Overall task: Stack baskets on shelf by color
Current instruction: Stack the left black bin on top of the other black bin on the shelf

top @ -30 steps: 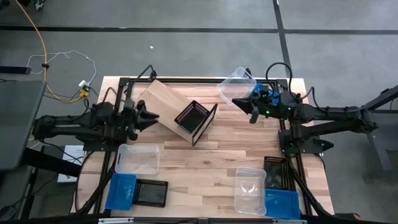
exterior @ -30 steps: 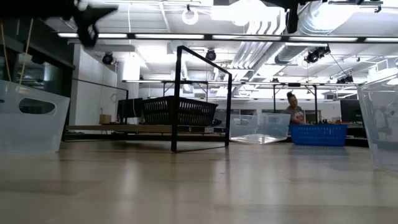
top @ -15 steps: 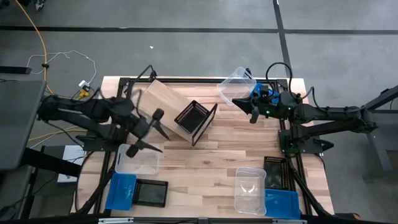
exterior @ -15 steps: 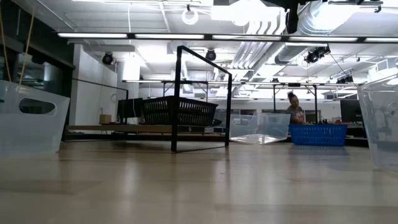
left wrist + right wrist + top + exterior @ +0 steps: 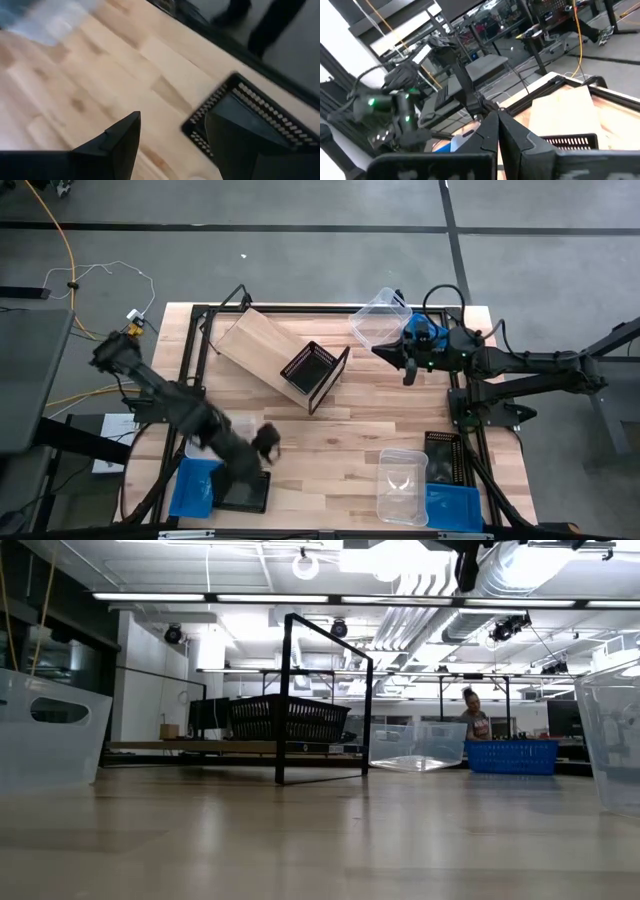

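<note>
The shelf (image 5: 275, 345) lies turned at an angle at the far middle of the table, its light wood panel up and its black frame (image 5: 325, 690) around it. A black slatted basket (image 5: 308, 370) sits inside it. My left gripper (image 5: 262, 447) is open above the near left of the table. The black basket (image 5: 250, 117) by the blue basket (image 5: 195, 488) lies just ahead of its fingers. My right gripper (image 5: 380, 350) is shut and hovers at the far right, beside a tilted clear basket (image 5: 378, 318) and a blue basket (image 5: 420, 330).
A clear basket (image 5: 220, 435) stands near left, partly under my left arm. Near right are a clear basket (image 5: 402, 485), a black one (image 5: 443, 458) and a blue one (image 5: 450, 508). A person (image 5: 470, 720) shows far behind the table. Bare wood lies in the middle.
My left arm has swung from the shelf's left side toward the table's near edge, and its open gripper now hangs over the near-left baskets. The shelf and the baskets have stayed where they were.
</note>
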Action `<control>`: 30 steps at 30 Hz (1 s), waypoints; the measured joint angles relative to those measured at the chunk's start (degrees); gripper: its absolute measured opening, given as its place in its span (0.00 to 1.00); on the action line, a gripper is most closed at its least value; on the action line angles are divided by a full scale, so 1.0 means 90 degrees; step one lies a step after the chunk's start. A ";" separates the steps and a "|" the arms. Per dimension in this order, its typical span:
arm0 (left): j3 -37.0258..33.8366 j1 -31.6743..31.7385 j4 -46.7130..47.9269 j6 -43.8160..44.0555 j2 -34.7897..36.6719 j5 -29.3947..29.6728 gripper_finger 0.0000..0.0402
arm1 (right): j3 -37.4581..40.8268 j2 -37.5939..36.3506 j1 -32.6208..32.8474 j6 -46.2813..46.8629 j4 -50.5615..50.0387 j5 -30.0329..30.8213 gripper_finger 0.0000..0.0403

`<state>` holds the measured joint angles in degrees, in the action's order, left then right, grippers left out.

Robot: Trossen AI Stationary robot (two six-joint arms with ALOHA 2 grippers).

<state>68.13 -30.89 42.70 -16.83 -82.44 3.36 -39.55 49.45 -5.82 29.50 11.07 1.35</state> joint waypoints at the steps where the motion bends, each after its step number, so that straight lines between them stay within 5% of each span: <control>1: 0.0020 -0.0170 0.0000 -0.0065 -0.0202 0.0096 0.53 | 0.0000 0.0000 0.0000 -0.0023 -0.0032 -0.0062 0.00; 7: 0.0030 -0.0817 -0.0002 -0.1338 -0.1258 0.0446 0.53 | 0.0000 0.0000 0.0000 -0.0142 -0.0203 -0.0138 0.00; 14: 0.0030 -0.0648 -0.0083 -0.2017 -0.2099 0.0616 0.53 | 0.0000 0.0000 0.0000 -0.0120 -0.0222 -0.0101 0.00; 30: -0.0394 -0.0323 -0.0573 -0.2873 -0.2215 0.0187 0.53 | -0.0002 0.0000 0.0000 -0.0115 -0.0250 0.0240 0.00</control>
<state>64.58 -33.80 37.54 -42.68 -102.38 5.04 -39.57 49.45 -5.82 28.47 8.82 3.51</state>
